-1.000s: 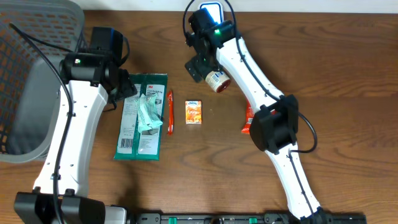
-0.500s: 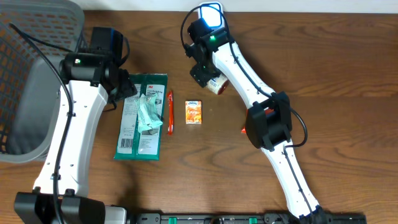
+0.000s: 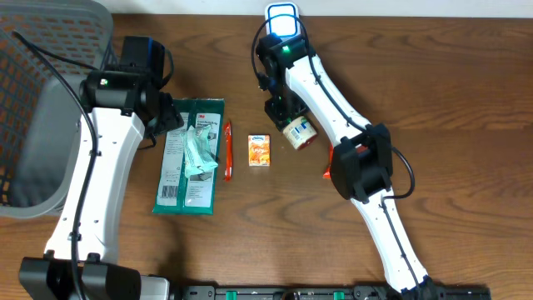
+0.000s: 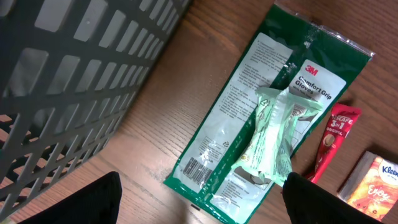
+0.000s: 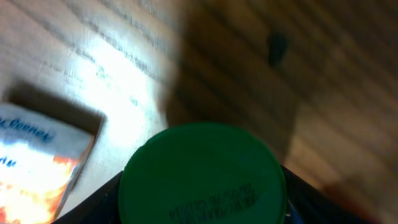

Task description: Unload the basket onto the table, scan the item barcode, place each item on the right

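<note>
wooden table (image 3: 466, 100): right gripper (image 3: 280, 108) newly clamped on jar (image 3: 298, 133), shifted to just right of orange box (image 3: 260, 151); setting jar down probably follows. left gripper (image 3: 169, 118) spread, empty.

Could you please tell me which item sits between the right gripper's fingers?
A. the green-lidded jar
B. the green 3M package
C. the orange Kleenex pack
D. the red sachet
A: in the right wrist view the green-lidded jar fills the gap between the right gripper's fingers, and overhead the jar sits right at that gripper.
</note>
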Motion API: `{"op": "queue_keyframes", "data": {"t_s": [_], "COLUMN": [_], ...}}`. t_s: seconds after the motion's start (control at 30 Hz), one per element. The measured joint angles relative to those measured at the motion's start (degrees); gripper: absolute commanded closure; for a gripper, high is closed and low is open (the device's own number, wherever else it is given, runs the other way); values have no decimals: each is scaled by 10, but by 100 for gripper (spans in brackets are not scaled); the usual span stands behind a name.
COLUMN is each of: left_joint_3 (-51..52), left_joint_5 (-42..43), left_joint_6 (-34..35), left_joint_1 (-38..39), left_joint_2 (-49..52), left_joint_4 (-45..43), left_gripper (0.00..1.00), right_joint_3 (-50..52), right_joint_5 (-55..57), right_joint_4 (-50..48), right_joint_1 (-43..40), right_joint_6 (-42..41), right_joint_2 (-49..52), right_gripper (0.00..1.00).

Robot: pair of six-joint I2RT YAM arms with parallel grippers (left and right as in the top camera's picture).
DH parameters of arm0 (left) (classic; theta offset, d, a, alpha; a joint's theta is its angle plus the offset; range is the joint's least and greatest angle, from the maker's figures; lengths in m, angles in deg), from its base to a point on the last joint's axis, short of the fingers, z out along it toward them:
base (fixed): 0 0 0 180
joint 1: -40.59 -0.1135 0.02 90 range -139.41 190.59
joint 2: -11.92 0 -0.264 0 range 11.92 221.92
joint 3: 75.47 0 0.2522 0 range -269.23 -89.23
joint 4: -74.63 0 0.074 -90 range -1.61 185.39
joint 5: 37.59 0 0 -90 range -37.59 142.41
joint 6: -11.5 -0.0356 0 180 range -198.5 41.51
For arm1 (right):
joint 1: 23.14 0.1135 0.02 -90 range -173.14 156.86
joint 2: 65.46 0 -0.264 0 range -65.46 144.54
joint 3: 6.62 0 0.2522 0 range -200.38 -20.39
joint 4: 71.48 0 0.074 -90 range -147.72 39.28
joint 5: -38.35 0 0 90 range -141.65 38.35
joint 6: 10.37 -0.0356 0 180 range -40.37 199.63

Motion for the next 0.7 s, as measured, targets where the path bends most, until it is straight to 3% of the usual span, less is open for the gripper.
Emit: {"op": "queue_keyframes", "data": {"t_s": [0.27, 0.7], "left_joint_3": [0, 0], "left_joint_5": [0, 0], "left_joint_6": [0, 0], "left_joint_1": [0, 0], "left_joint_2": [0, 0], "left_joint_4": [0, 0], "left_gripper": [17, 17], "right_joint_3": [0, 1], "right_joint_5": [-34, -43], "right_joint_4": [79, 84], "right_joint_1": [0, 35], "right_joint_6": [-36, -88], "right_joint_2": [-20, -88], "right_gripper": [44, 44]}}
